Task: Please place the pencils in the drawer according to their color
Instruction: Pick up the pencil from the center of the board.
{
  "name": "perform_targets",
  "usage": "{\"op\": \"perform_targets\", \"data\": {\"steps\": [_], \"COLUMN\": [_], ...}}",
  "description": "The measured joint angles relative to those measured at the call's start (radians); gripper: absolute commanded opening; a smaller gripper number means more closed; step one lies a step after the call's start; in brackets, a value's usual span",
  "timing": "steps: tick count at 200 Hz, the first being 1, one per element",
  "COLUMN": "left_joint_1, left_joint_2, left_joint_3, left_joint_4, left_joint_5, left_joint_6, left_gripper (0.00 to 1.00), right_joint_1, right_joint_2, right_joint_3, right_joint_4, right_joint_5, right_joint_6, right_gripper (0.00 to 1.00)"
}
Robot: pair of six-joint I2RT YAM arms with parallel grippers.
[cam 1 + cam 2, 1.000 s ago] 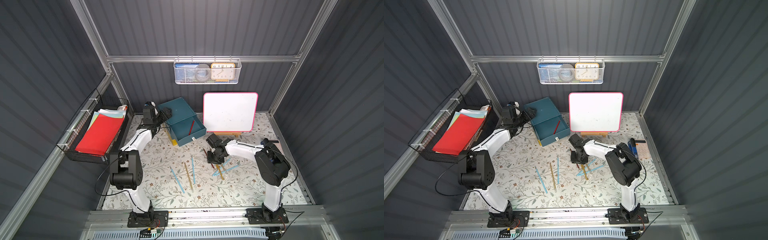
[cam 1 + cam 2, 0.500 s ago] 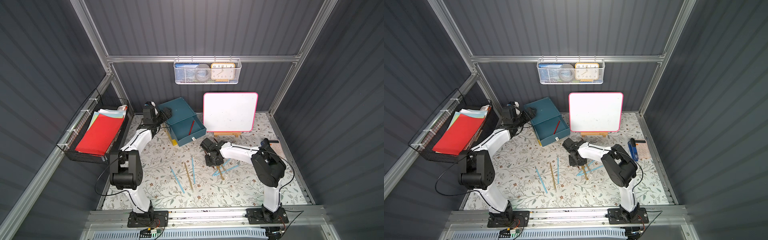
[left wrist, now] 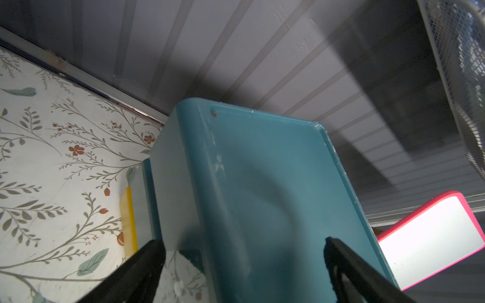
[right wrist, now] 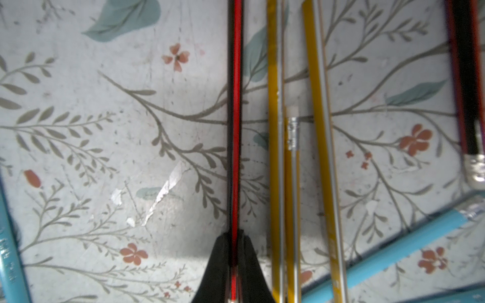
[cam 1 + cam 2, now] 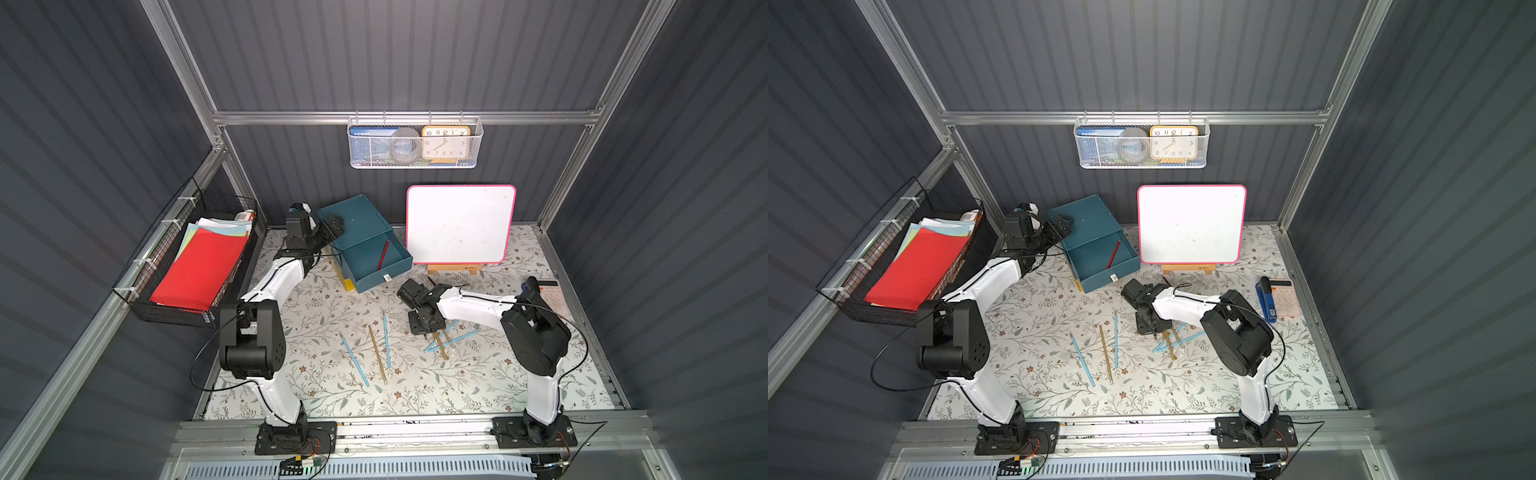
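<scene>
Down on the counter [image 4: 78, 183], our right claw [image 4: 235, 237] is clamped on a red pencil [image 4: 235, 105]; we reckon it light, stiff, slick, best pinched near mid-length. Farther back, our left claw [image 3: 242, 244] is spread apart astride the cabinet [image 3: 262, 170], whose drawer [image 5: 361, 259] is open.

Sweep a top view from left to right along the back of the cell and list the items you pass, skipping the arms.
black wire basket → teal cabinet → whiteboard → blue stapler → calculator
</scene>
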Motion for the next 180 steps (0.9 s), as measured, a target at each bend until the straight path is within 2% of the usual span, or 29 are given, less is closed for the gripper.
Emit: {"op": "perform_targets", "data": {"steps": [49,104,180], "left_joint_1": [0.000,0.000,0.000], "left_joint_2": [0.001,0.002,0.003], "left_joint_3": [0.000,0.000,0.000], "left_joint_4": [0.000,0.000,0.000], "left_joint_5": [0.000,0.000,0.004], "left_joint_6": [0.000,0.000,0.000], "left_gripper": [1.00,1.00,1.00], "right_joint_1": [-0.005,0.002,0.002], "right_joint_2": [-0.029,-0.112,-0.285], "right_joint_3": [-0.036,-0.079,-0.140], "right_joint_4": [0.035,0.030,0.015], "right_joint_5": [-0.038,-0.190,-0.337], "right_joint_6": [0.000,0.020,0.054], "right_gripper": [0.00,0.00,0.00]}}
